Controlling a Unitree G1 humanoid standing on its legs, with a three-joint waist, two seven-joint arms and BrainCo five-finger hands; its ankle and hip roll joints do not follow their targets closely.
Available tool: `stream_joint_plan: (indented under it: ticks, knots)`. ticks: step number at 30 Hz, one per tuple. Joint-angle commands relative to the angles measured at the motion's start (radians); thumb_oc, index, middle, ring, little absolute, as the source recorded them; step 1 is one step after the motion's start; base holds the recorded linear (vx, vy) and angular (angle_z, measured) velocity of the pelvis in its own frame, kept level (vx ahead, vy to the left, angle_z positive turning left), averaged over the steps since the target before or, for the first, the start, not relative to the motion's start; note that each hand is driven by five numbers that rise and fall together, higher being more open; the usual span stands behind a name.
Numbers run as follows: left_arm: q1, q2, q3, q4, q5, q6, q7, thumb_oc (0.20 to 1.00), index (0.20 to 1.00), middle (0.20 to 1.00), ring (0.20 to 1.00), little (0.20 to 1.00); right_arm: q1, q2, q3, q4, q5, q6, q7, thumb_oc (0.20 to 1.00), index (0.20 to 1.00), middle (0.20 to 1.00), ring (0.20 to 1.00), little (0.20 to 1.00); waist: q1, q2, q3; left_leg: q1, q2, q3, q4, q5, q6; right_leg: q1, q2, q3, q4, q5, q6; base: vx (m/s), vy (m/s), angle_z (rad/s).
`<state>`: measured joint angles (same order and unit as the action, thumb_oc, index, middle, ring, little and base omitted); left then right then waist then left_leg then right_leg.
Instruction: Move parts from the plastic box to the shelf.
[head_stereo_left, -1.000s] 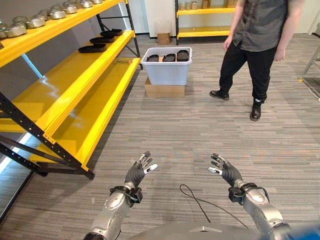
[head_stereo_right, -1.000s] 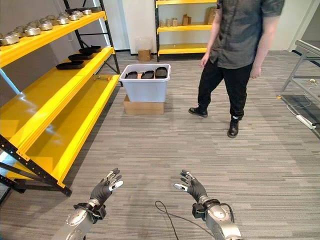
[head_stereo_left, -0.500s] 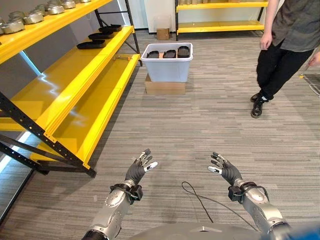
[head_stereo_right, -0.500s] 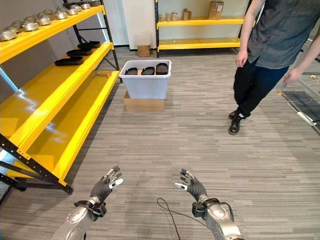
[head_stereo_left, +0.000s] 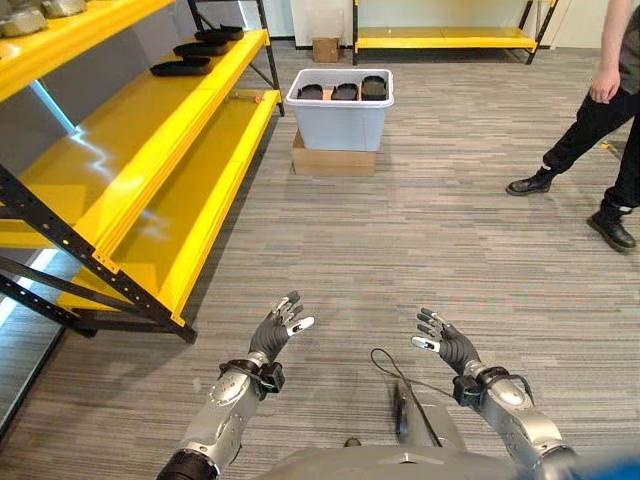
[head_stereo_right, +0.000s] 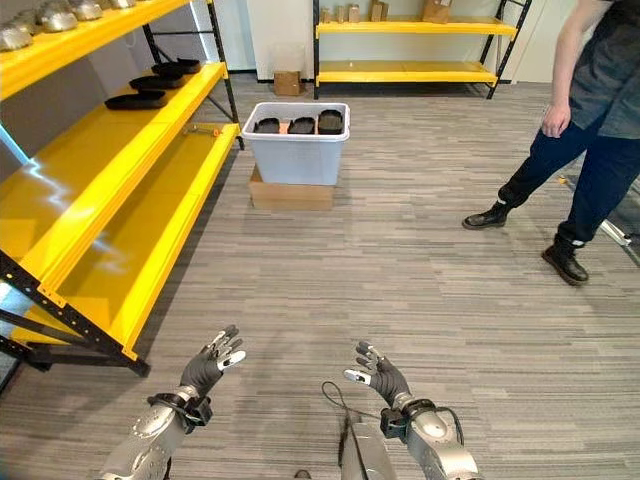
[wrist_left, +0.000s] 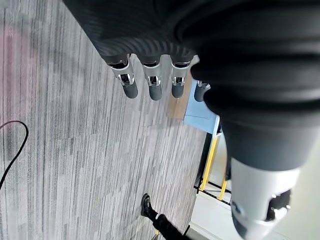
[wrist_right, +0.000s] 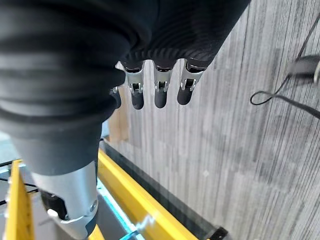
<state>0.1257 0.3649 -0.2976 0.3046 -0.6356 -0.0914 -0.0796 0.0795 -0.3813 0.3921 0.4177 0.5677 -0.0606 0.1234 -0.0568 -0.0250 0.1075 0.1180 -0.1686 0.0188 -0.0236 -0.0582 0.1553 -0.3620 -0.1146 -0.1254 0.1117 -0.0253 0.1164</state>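
Both hands empty above the floor.
Left hand (head_stereo_left: 274, 332) and right hand (head_stereo_left: 447, 343) hung with fingers loosely spread; the plastic box (head_stereo_left: 339, 122) of dark parts (head_stereo_left: 343, 92) sat well ahead beside the shelf (head_stereo_left: 160, 150).

A pale grey plastic box (head_stereo_left: 339, 127) stands upright on the floor at the far middle of the scene, raised on a flat cardboard carton (head_stereo_left: 332, 163). Three black parts (head_stereo_left: 343, 92) lie in a row inside its open top, side by side. Just to its left runs the yellow shelf (head_stereo_left: 150, 160) with black uprights, stretching from far to near along the left side. More black parts (head_stereo_left: 190, 58) rest on its middle level at the far end.
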Motion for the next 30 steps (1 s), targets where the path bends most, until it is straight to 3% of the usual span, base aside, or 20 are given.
stream_joint_plan:
  ticks: [1,3,6,8,13,17,22,24,26,27,28,30]
  knots:
    - [-0.021,-0.005,0.029,-0.039,0.036,-0.050,0.003,1.000,1.000,1.000,1.000,1.000,-0.069,0.007,-0.002,-0.020,0.018,-0.047,-0.003,1.000,1.000,1.000,1.000,1.000,-0.014,0.005,-0.016,0.099,0.059,-0.036,0.007,-0.130,-0.068,0.085,0.033,0.049,-0.103,0.205,0.028,0.21,-0.113,0.38]
    - [-0.029,-0.017,0.022,-0.025,0.048,-0.054,0.008,1.000,1.000,1.000,1.000,1.000,-0.066,0.004,-0.008,-0.016,0.023,-0.050,-0.005,1.000,1.000,1.000,1.000,1.000,-0.017,0.001,-0.042,0.121,0.071,-0.050,0.006,-0.155,-0.077,0.107,0.044,0.064,-0.112,0.215,0.013,0.28,-0.146,0.35]
    - [-0.045,-0.029,0.013,-0.017,0.036,-0.056,0.012,1.000,1.000,1.000,1.000,1.000,-0.073,-0.010,-0.015,-0.021,0.030,-0.054,-0.006,1.000,1.000,1.000,1.000,1.000,-0.024,0.011,-0.071,0.128,0.100,-0.056,0.026,-0.176,-0.090,0.114,0.061,0.033,-0.103,0.213,0.001,0.33,-0.177,0.33]
    - [-0.056,-0.033,0.009,-0.013,0.013,-0.059,0.016,1.000,1.000,1.000,1.000,1.000,-0.085,-0.016,-0.020,-0.015,0.026,-0.059,-0.011,1.000,1.000,1.000,1.000,1.000,-0.026,0.018,-0.078,0.134,0.127,-0.056,0.042,-0.179,-0.105,0.104,0.075,0.012,-0.066,0.181,-0.011,0.23,-0.140,0.17]
    - [-0.071,-0.038,-0.003,-0.015,-0.002,-0.067,0.027,1.000,1.000,1.000,1.000,1.000,-0.088,-0.026,-0.033,-0.018,0.032,-0.068,-0.016,1.000,1.000,1.000,1.000,1.000,-0.041,0.030,-0.089,0.141,0.191,-0.055,0.090,-0.133,-0.156,0.123,0.118,-0.012,-0.034,0.119,-0.044,0.24,-0.167,0.20]
    - [-0.068,-0.042,-0.002,-0.019,-0.016,-0.066,0.032,1.000,1.000,1.000,1.000,1.000,-0.080,-0.048,-0.038,-0.045,0.028,-0.072,-0.012,1.000,1.000,1.000,1.000,1.000,-0.038,0.031,-0.090,0.110,0.215,-0.061,0.206,-0.049,-0.189,0.157,0.157,-0.005,-0.034,0.079,-0.073,0.21,-0.166,-0.08]
    - [-0.064,-0.028,0.001,-0.033,-0.015,-0.058,0.030,1.000,1.000,1.000,1.000,1.000,-0.048,-0.060,-0.072,-0.048,0.042,-0.078,-0.023,1.000,1.000,1.000,1.000,1.000,-0.019,-0.007,-0.047,-0.086,0.223,-0.060,0.647,0.170,-0.232,0.281,0.169,0.016,-0.081,0.038,-0.136,0.14,-0.171,-0.09]
    - [-0.058,-0.026,0.003,-0.043,-0.011,-0.058,0.032,1.000,1.000,1.000,1.000,1.000,-0.040,-0.062,-0.077,-0.057,0.044,-0.079,-0.025,1.000,1.000,1.000,1.000,1.000,-0.004,-0.022,-0.020,-0.134,0.210,-0.049,0.690,0.153,-0.212,0.320,0.163,0.031,-0.090,0.025,-0.143,0.11,-0.085,0.06]
    - [-0.056,-0.031,0.004,-0.036,-0.007,-0.057,0.036,1.000,1.000,1.000,1.000,1.000,-0.040,-0.064,-0.079,-0.054,0.036,-0.083,-0.031,1.000,1.000,1.000,1.000,1.000,0.016,-0.040,0.004,-0.270,0.165,-0.015,0.663,0.049,-0.180,0.354,0.140,0.036,-0.098,0.023,-0.130,0.08,-0.020,-0.03]
    - [-0.057,-0.031,0.004,-0.036,-0.007,-0.057,0.036,1.000,1.000,1.000,1.000,1.000,-0.041,-0.063,-0.079,-0.054,0.036,-0.084,-0.031,1.000,1.000,1.000,1.000,1.000,0.015,-0.041,0.001,-0.273,0.163,-0.015,0.661,0.051,-0.179,0.351,0.138,0.036,-0.098,0.024,-0.129,0.13,0.015,0.18]
    - [-0.051,-0.031,0.002,-0.031,-0.013,-0.061,0.035,1.000,1.000,1.000,1.000,1.000,-0.041,-0.065,-0.077,-0.057,0.040,-0.087,-0.033,1.000,1.000,1.000,1.000,1.000,0.022,-0.056,0.007,-0.317,0.171,0.025,0.542,-0.007,-0.153,0.376,0.123,0.047,-0.107,0.018,-0.115,0.17,0.040,0.09]
    - [-0.048,-0.028,-0.001,-0.032,-0.014,-0.064,0.034,1.000,1.000,1.000,1.000,1.000,-0.037,-0.066,-0.076,-0.055,0.036,-0.089,-0.031,1.000,1.000,1.000,1.000,1.000,0.027,-0.061,0.008,-0.343,0.172,0.034,0.464,-0.010,-0.149,0.385,0.120,0.055,-0.108,0.011,-0.110,0.19,0.048,-0.12]
